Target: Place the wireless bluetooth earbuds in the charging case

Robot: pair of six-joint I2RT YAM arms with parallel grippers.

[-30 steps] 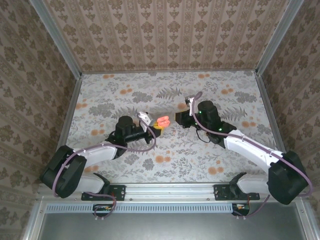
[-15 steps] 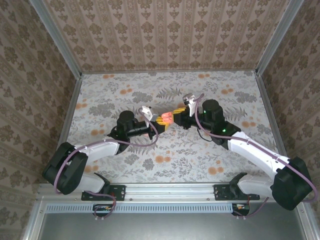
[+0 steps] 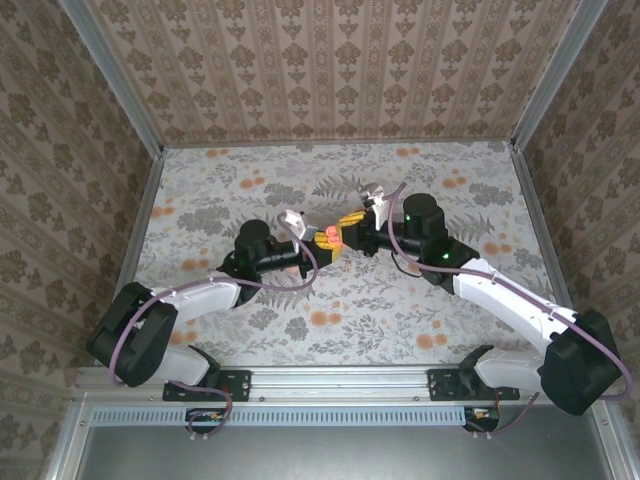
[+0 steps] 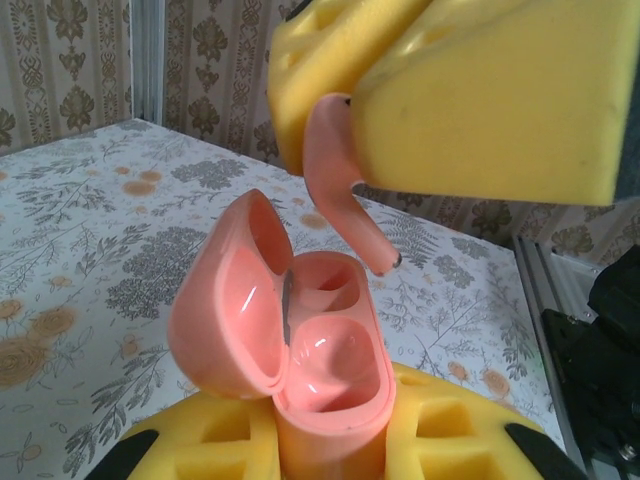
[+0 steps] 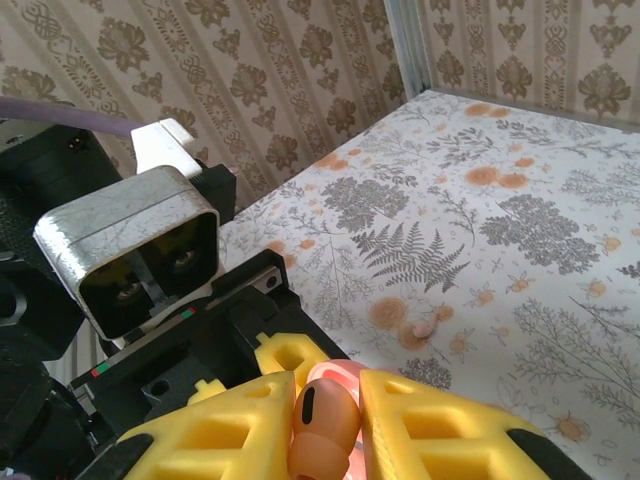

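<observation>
Earbud (image 4: pixel 345 200) gripped by right tool (image 5: pixel 325 412), now brought just above left tool (image 4: pixel 330 450) | open charging case (image 4: pixel 320 360) clamped there | insertion judged next

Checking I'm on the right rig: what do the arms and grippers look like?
The left arm and right arm have white shells, black joints and purple cables. The left gripper and right gripper have yellow fingers with cut-out holes. A green light glows on the right arm; a grey camera sits at the left wrist.

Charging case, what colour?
The charging case is salmon pink; left wrist view shows it best.
</observation>
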